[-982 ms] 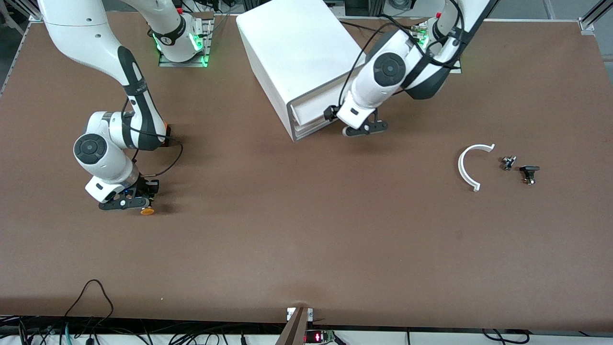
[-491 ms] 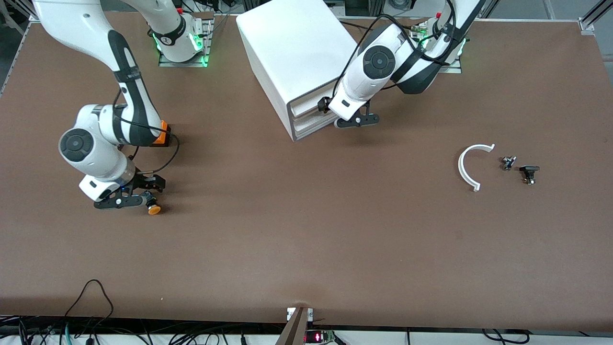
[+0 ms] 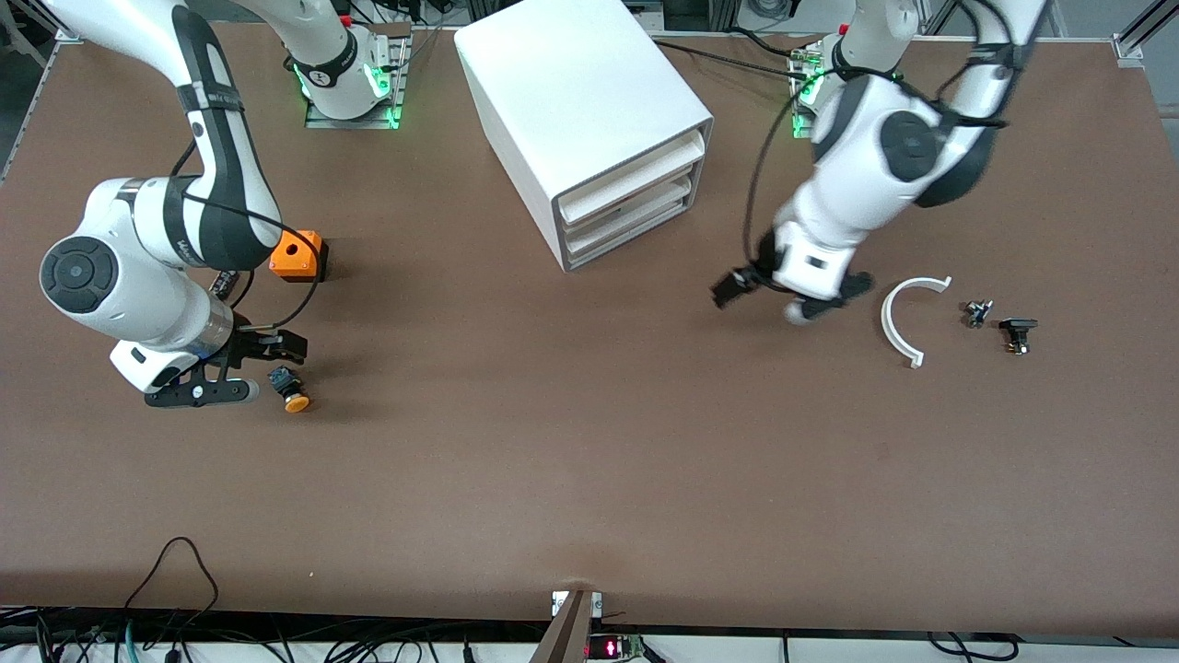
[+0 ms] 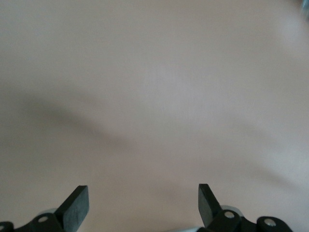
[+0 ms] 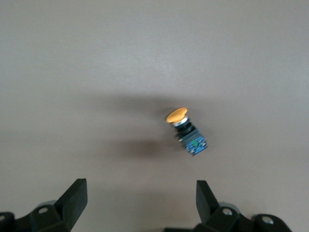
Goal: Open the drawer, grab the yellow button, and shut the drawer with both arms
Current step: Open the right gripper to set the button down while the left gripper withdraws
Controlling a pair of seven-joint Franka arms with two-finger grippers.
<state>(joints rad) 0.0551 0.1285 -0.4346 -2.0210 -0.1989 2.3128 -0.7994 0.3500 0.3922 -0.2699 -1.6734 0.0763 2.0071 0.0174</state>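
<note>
Front view first: the right gripper (image 3: pixel 247 368) hangs well above the table (image 3: pixel 589 460) at the right arm's end, fingers spread wide and pinching nothing, and the button (image 3: pixel 292 394) lies on the table below its fingertips, tipped over on its side, orange cap pointing toward the front camera. The right wrist view confirms it: the button (image 5: pixel 186 133) sits free between and ahead of the two open fingers (image 5: pixel 72 198), clear of both. Danger number one, to my eye: that round cap lets the button roll, so any low sideways sweep of this gripper could nudge it away. The orange cube (image 3: pixel 297 254) stands close by under the same arm's forearm, and a careless swing could knock that too. Over at the other end, the left gripper (image 3: pixel 778 293) is over bare table, also spread and empty; its wrist view shows only open fingers (image 4: pixel 75 205) and plain surface. It is near the white curved piece (image 3: pixel 898 322), with two small black parts (image 3: pixel 999 322) just past that; a low pass could scatter them. The drawer (image 3: pixel 631 180) in the white cabinet (image 3: pixel 571 92) looks pushed in, roughly flush with the two below it, so the job appears close to finished, and the remaining risk is mainly stray contact
</note>
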